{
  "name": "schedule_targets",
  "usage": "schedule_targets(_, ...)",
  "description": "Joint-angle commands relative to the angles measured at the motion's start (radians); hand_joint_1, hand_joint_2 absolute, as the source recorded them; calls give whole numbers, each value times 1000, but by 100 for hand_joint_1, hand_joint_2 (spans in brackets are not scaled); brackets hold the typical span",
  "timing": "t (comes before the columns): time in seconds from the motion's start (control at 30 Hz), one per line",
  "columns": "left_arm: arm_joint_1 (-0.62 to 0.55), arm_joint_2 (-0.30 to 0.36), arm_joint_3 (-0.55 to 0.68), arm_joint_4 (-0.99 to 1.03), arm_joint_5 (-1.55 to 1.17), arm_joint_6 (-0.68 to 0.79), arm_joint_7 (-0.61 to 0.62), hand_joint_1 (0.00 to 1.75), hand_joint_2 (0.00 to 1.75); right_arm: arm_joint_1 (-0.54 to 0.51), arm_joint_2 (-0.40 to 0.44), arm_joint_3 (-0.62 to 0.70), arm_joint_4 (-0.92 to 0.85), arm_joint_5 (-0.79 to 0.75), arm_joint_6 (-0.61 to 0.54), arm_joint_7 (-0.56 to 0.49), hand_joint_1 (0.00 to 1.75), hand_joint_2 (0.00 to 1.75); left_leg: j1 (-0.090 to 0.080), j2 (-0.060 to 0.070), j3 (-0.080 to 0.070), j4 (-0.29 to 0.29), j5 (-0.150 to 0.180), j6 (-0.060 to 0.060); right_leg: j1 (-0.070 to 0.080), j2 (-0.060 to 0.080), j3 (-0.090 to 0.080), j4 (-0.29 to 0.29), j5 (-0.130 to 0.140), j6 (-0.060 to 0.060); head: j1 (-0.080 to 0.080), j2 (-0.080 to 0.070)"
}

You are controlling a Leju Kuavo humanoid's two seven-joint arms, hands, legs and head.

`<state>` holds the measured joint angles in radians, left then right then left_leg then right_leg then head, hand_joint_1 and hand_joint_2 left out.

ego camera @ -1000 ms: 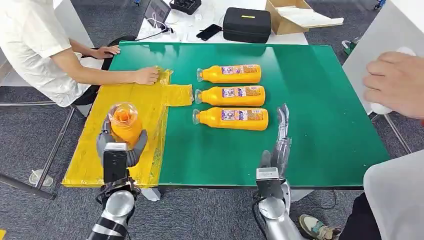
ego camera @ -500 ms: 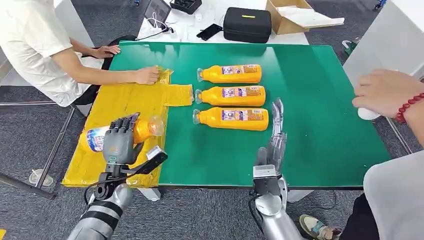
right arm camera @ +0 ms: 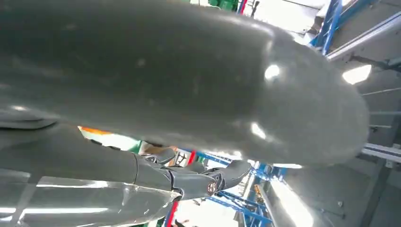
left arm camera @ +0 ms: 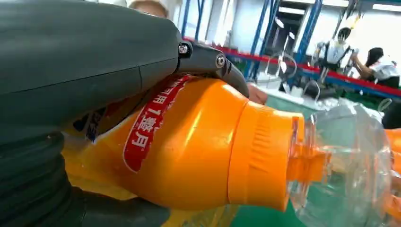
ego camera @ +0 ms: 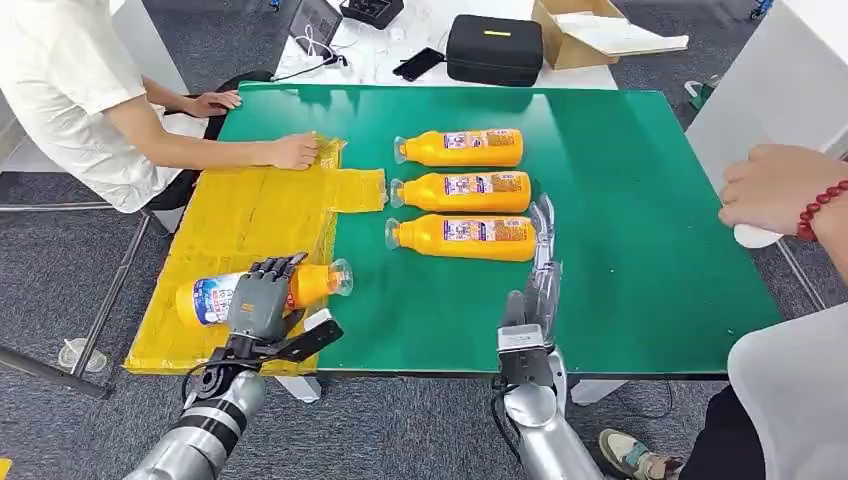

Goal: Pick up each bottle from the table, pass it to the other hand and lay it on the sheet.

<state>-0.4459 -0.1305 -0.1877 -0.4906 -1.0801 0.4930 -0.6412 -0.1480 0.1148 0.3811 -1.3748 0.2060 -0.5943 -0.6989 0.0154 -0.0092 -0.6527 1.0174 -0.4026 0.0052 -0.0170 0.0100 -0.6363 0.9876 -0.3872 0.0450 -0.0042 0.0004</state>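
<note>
My left hand (ego camera: 262, 305) grips an orange bottle (ego camera: 215, 297) lying on its side over the near part of the yellow sheet (ego camera: 250, 220), clear cap (ego camera: 340, 277) pointing right. The left wrist view shows the same bottle (left arm camera: 189, 146) close up under my fingers (left arm camera: 213, 61). Three more orange bottles lie in a row on the green table (ego camera: 620, 200): far (ego camera: 462, 148), middle (ego camera: 462, 190) and near (ego camera: 465, 236). My right hand (ego camera: 542, 270) stands edge-on with straight fingers just right of the near bottle, holding nothing.
A person sits at the left with a hand (ego camera: 293, 151) on the sheet's far edge. Another person's hand (ego camera: 780, 185) with a red bead bracelet hovers at the table's right edge. Behind the table are a black case (ego camera: 494, 48) and a cardboard box (ego camera: 590, 30).
My left hand turned the bottle from upright to lying on its side and lowered it toward the sheet. My right hand drifted slightly left and forward, closer to the near bottle.
</note>
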Motion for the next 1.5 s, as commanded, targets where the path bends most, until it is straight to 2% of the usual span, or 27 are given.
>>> schedule_targets(0.03,-28,10,-65,81,22,-39,78,0,175,-39,-16,27,82,-11,3,1,0,0,0,2,6,-1,-2,1,0,1,5,-1,-1,-1,0,0)
schedule_targets(0.07,-34,18,-83,92,9,-51,94,0,175,-41,-16,27,84,-11,2,1,0,0,0,2,3,0,-1,1,0,1,3,-1,0,-1,0,0)
schedule_targets(0.1,-37,22,-89,97,10,-66,96,0,175,-42,-16,27,84,-12,4,1,0,0,0,3,10,0,-4,1,1,1,10,-1,-2,-2,0,0)
schedule_targets(0.13,-38,23,-85,104,21,-86,98,0,175,-43,-16,26,85,-11,2,1,0,0,0,2,4,0,-1,1,1,1,4,-1,0,-1,0,0)
schedule_targets(0.27,-28,33,-97,106,41,-145,71,0,175,-40,-21,27,79,-13,3,1,0,0,0,1,3,-1,-1,0,0,0,3,-1,0,-1,0,0)
schedule_targets(0.33,-21,39,-109,107,60,-215,51,0,175,-37,-23,28,74,-14,6,1,0,0,0,3,9,-1,-3,1,1,1,8,-1,-2,-3,0,0)
schedule_targets(0.37,-21,39,-109,107,60,-215,51,0,175,-37,-23,28,74,-14,6,1,0,0,0,2,4,-1,-1,0,0,1,4,-1,0,-1,0,0)
schedule_targets(0.4,-15,56,-134,114,54,-267,46,0,175,-39,-23,27,76,-17,6,1,0,0,0,3,7,-1,-2,1,1,1,6,-1,-1,-2,0,0)
schedule_targets(0.43,-12,62,-140,114,52,-271,48,0,175,-39,-24,25,79,-18,5,1,0,175,0,3,9,-1,-3,1,1,1,9,-1,-2,-2,0,0)
schedule_targets(0.47,-12,62,-140,114,52,-271,48,0,175,-39,-24,25,79,-18,5,1,0,175,0,2,5,-1,-1,1,0,1,5,-1,0,-1,0,0)
schedule_targets(0.5,4,60,-135,94,65,-230,38,0,175,-37,-26,19,82,-23,8,1,0,175,0,4,8,-2,-2,1,0,2,8,-2,-1,-2,0,0)
schedule_targets(0.67,4,60,-135,94,65,-230,38,0,175,-37,-26,19,82,-23,8,1,0,175,0,4,11,-2,-2,1,0,2,11,-2,-1,-2,0,0)
schedule_targets(0.87,56,-20,-80,-69,251,-78,-57,0,175,-12,-30,16,78,1,-7,1,0,175,0,0,8,-1,-1,1,0,-1,8,-1,-1,-1,0,0)
schedule_targets(0.93,56,-20,-80,-69,251,-78,-57,0,175,-12,-30,16,78,1,-7,1,0,175,0,0,12,-1,-3,1,1,-3,12,-2,-3,-2,0,0)
schedule_targets(1.1,56,-20,-80,-69,251,-78,-57,0,175,-12,-30,16,78,1,-7,1,0,175,0,0,4,-1,-1,1,0,-1,4,-1,-1,-1,0,0)
schedule_targets(1.17,56,-20,-80,-69,251,-78,-57,0,175,-12,-30,16,78,1,-7,1,0,175,0,0,8,0,-3,1,1,-2,9,-1,-3,-2,0,0)
schedule_targets(1.27,113,-21,-141,-221,394,-46,-57,0,175,0,-26,-1,75,8,-7,1,0,175,0,0,4,0,-1,1,1,-2,5,-1,-1,-1,0,0)
schedule_targets(1.4,171,-36,-188,-404,464,49,-57,0,175,15,-24,-8,72,23,-11,1,0,175,0,-1,6,0,-3,1,1,-3,7,0,-3,-2,0,0)
schedule_targets(1.47,200,-26,-233,-502,532,101,-57,0,175,13,-26,-2,88,68,-46,1,0,175,0,-1,2,0,-1,1,0,-2,3,0,-1,-1,0,0)
schedule_targets(1.5,210,-28,-236,-531,560,105,-57,0,175,9,-27,-2,111,91,-42,1,0,175,0,-1,6,0,-3,1,1,-3,6,0,-3,-2,0,0)
